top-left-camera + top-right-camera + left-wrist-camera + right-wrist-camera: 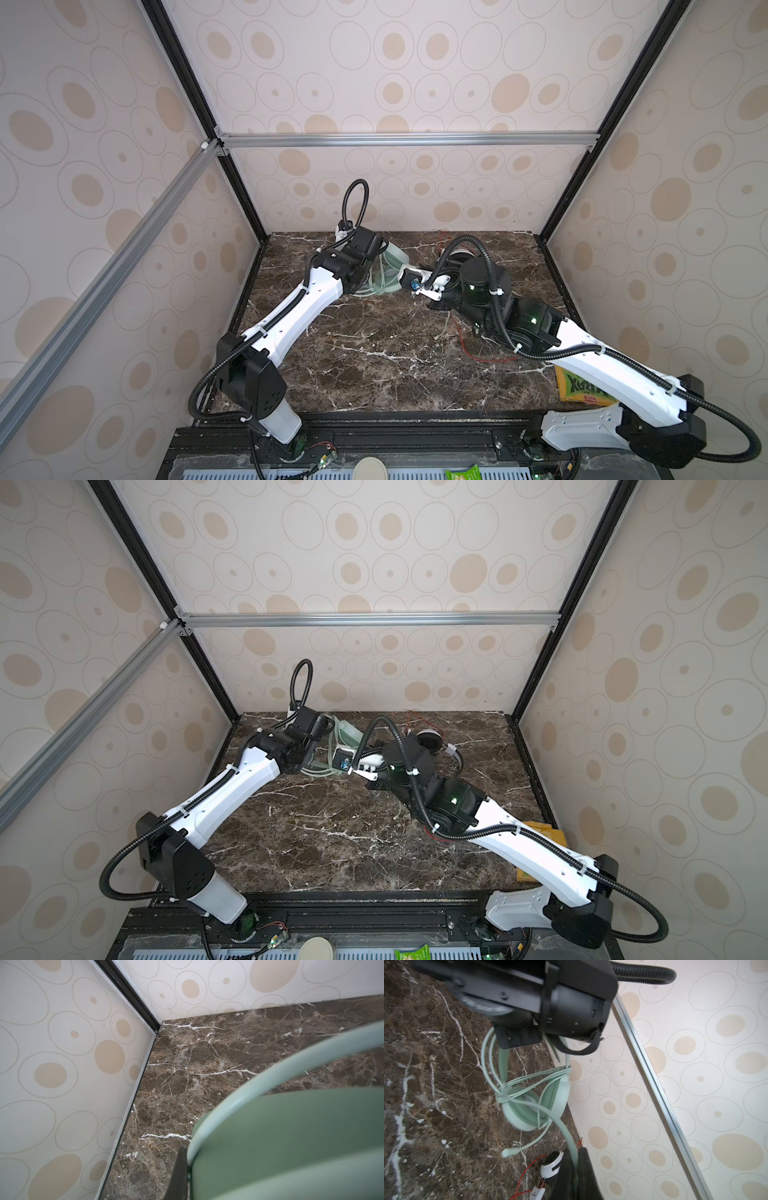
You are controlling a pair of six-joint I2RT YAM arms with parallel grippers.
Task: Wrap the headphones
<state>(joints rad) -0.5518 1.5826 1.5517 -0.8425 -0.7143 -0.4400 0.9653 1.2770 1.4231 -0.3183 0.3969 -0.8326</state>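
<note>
A mint-green headset (535, 1103) hangs upright at the back of the marble table (374, 353), its pale green cable (529, 1082) looped round it several times. My left gripper (326, 726) is shut on it from above; one dark finger (179, 1174) shows beside the green headband. My right gripper (576, 1167) is shut on a free length of that cable, close to the headset's right. The white-and-black headset (430, 739) lies behind my right arm, and its thin red cable (469, 349) trails across the table.
The back wall and the left back corner post (128, 993) stand close to the left gripper. A yellow-green snack bag (579, 388) lies at the table's right front under the right arm. A green packet (463, 473) sits on the front rail.
</note>
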